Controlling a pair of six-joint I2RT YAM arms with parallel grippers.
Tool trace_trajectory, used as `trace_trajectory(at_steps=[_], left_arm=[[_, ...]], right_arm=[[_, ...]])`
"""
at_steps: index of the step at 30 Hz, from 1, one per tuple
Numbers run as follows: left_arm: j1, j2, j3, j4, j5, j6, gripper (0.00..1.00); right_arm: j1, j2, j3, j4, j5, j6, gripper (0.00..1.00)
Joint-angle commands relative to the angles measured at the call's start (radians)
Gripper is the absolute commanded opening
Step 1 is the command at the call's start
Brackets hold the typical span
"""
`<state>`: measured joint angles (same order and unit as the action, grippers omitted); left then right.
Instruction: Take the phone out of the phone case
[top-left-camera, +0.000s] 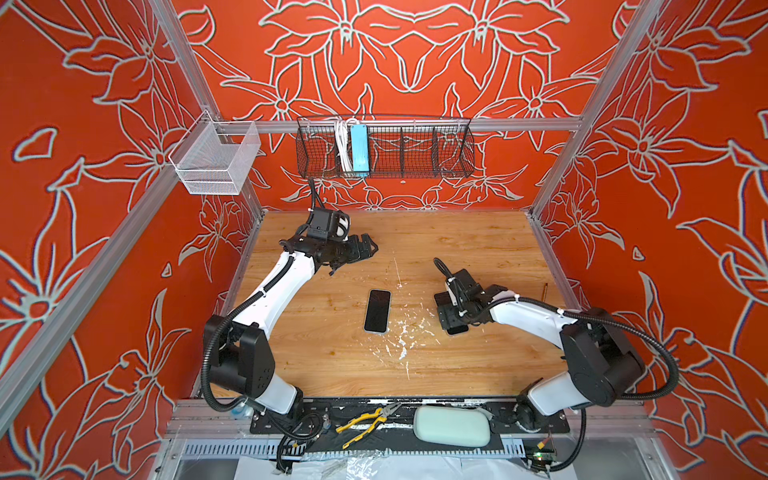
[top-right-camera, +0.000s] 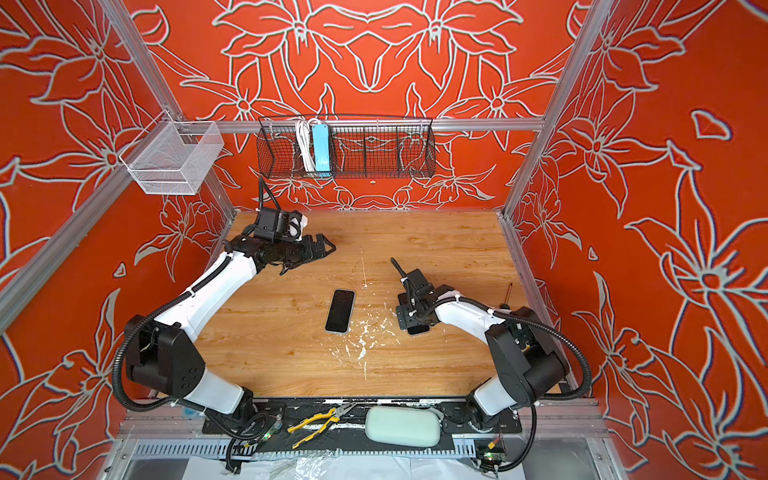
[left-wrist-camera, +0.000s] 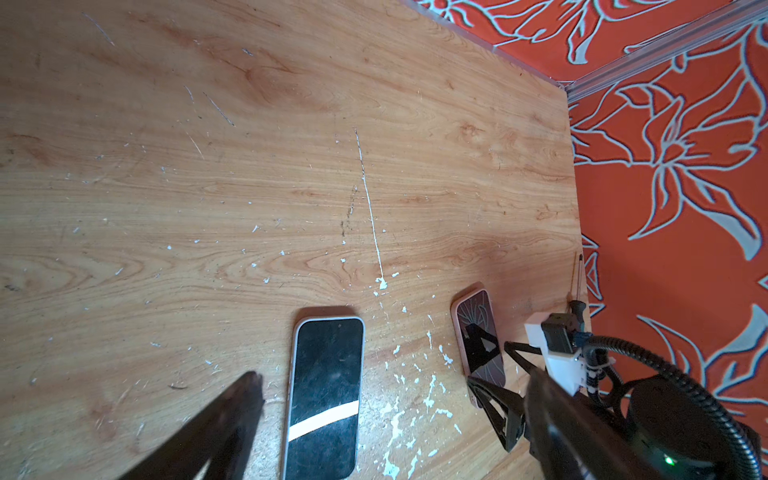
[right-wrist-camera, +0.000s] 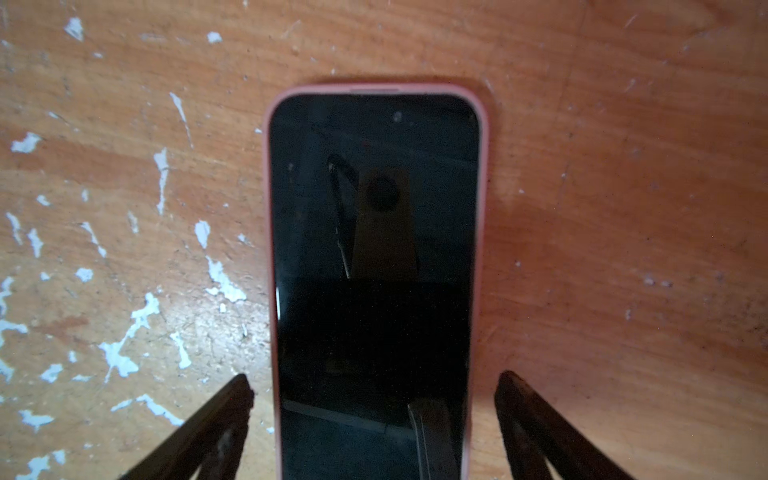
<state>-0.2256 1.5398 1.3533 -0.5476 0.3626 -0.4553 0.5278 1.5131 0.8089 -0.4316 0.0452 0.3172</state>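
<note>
The black phone in its pink case (right-wrist-camera: 374, 249) lies flat on the right side of the wooden table (top-left-camera: 457, 232), screen up. Its long side runs from near to far. The end with the little speaker slit points far. The right end effector (right-wrist-camera: 374, 380) hangs over its near end, wide open, with one finger on each side, holding nothing. The left end effector (top-left-camera: 359, 255), far left, is open and empty too.
</note>
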Motion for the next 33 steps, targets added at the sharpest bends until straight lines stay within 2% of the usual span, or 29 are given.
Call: trace_trajectory(at_steps=[1, 19, 33], left_arm=[[0.008, -0.020, -0.011, 0.013, 0.028, -0.015, 0.97], [0.023, -0.013, -0.023, 0.031, 0.060, -0.030, 0.97], [0.025, -0.014, -0.029, 0.035, 0.054, -0.030, 0.97]], right_arm=[[-0.005, 0.025, -0.013, 0.010, 0.019, 0.016, 0.92], [-0.005, 0.025, -0.059, 0.044, 0.040, 0.037, 0.84], [-0.004, 0.055, -0.059, 0.056, 0.030, 0.034, 0.90]])
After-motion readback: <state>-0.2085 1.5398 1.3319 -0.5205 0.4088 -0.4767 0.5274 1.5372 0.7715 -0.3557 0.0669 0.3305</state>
